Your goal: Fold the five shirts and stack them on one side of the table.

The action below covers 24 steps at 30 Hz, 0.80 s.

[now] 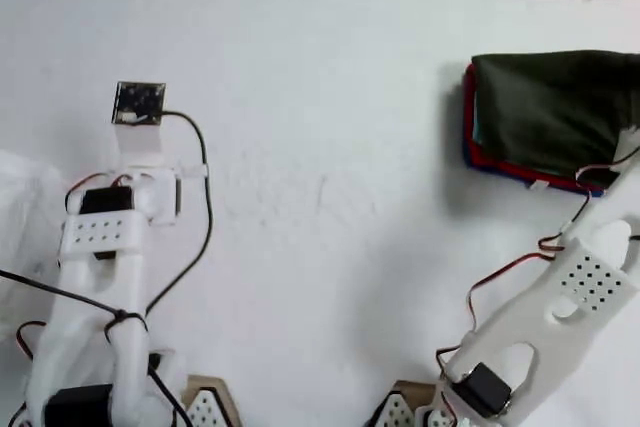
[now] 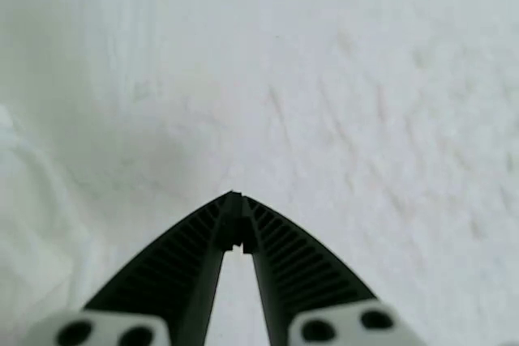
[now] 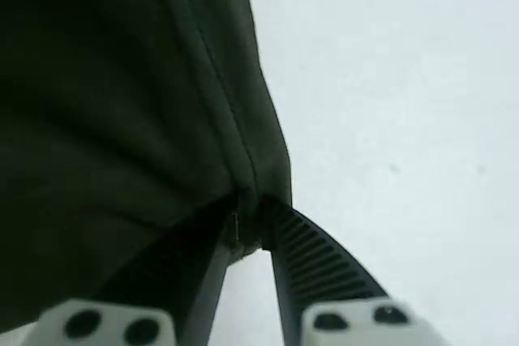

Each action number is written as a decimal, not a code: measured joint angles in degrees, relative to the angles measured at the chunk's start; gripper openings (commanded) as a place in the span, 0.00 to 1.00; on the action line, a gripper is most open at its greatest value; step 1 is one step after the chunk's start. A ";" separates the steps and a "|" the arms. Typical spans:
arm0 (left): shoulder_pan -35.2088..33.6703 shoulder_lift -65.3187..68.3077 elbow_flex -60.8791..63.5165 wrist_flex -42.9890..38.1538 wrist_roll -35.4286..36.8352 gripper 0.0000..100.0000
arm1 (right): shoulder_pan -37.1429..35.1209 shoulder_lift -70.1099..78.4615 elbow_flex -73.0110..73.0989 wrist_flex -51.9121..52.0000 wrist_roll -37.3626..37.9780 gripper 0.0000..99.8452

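Atop the stack point(image 1: 495, 165), dark shirt point(image 1: 550, 112)

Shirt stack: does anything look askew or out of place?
Slightly. The stack isn't flush: red and blue edges peek out beneath the dark top shirt along its left and near sides. The right tool is shut on that shirt's edge.

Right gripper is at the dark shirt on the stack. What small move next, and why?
Probably open the right gripper: its fingers pinch the dark shirt at its edge, and that shirt already lies folded on top of the stack at one side of the table, so it seems ready for release.
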 measured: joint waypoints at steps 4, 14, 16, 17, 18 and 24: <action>-0.09 0.00 0.00 0.00 0.00 0.02 | -1.32 -10.20 -0.09 -2.37 -5.71 0.04; -6.95 0.00 0.00 2.29 -0.88 0.02 | -6.77 -5.63 0.26 -27.25 -15.38 0.04; -8.00 0.00 0.00 3.96 -3.34 0.02 | -7.21 -0.70 0.26 -30.86 -15.38 0.04; -8.79 0.00 0.00 4.75 -4.31 0.02 | -7.21 0.88 0.26 -30.95 -15.38 0.04; -9.76 0.00 0.00 5.63 -5.01 0.02 | -7.38 1.58 0.35 -30.24 -15.38 0.04; -18.29 0.00 -9.49 15.74 -6.15 0.02 | -11.52 2.02 -8.09 -16.44 -15.38 0.04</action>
